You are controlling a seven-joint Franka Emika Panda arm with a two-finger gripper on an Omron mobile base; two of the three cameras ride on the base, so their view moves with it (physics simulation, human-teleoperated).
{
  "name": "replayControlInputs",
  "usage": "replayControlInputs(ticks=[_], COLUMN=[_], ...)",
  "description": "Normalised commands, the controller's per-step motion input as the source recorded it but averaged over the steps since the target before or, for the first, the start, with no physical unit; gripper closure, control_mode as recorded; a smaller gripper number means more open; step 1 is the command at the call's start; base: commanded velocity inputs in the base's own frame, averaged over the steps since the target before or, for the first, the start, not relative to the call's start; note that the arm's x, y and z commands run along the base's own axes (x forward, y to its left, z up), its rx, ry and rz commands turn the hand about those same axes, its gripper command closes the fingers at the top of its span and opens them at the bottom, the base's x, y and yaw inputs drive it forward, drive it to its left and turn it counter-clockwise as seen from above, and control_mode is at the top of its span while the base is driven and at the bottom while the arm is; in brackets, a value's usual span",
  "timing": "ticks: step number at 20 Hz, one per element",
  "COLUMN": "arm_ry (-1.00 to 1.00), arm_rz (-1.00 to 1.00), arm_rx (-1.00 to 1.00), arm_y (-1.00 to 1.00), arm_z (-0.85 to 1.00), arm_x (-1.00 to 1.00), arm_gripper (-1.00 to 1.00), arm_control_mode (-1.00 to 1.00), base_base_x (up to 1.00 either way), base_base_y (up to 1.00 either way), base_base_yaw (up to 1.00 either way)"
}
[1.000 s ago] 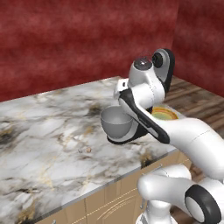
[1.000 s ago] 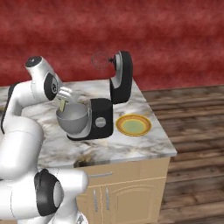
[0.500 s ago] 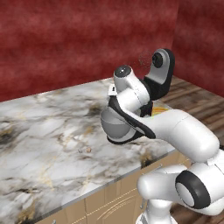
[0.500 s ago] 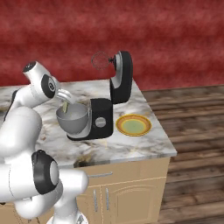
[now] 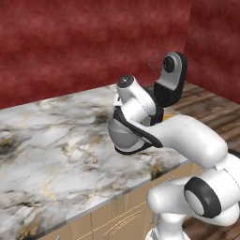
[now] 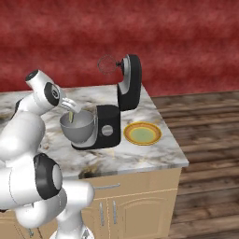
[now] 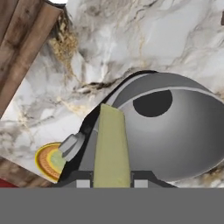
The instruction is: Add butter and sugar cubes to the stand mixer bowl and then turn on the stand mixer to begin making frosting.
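A pale yellow stick of butter (image 7: 112, 144) is being held clamped in the two-finger gripper (image 6: 71, 110) just over the rim of the deep grey brushed-metal bowl (image 6: 77, 127) near the marble counter's right edge — release is best made squarely over the bowl's hollow — not its lip.

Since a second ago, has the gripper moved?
Yes. In the right base view the gripper, holding the butter stick, has dropped toward the bowl and now sits just over its rim, left of the mixer.
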Motion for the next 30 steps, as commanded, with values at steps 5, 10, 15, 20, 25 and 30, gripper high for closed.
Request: replayControlInputs(ticks=[5,10,15,20,25,30], arm_ry=[0.0,0.01,0.02,0.04,0.03,0.04], arm_rz=[-0.03,-0.04,-0.04,-0.07,-0.06,-0.04], arm_rx=[-0.03,-0.04,-0.04,-0.04,-0.04,-0.04], arm_y=[0.0,0.05,0.22,0.29,0.16,0.08], arm_z=[-0.24,-0.21,-0.13,-0.05,-0.19,-0.29], arm_x=[0.13,0.16,0.16,0.07,0.14,0.16], arm_gripper=[1.0,1.0,1.0,1.0,1.0,1.0], arm_control_mode=[-1.0,-1.0,-1.0,-1.0,-1.0,-1.0], base_base_x=[0.0,0.0,0.0,0.0,0.0,0.0], base_base_y=[0.0,0.0,0.0,0.0,0.0,0.0], base_base_yaw=[0.0,0.0,0.0,0.0,0.0,0.0])
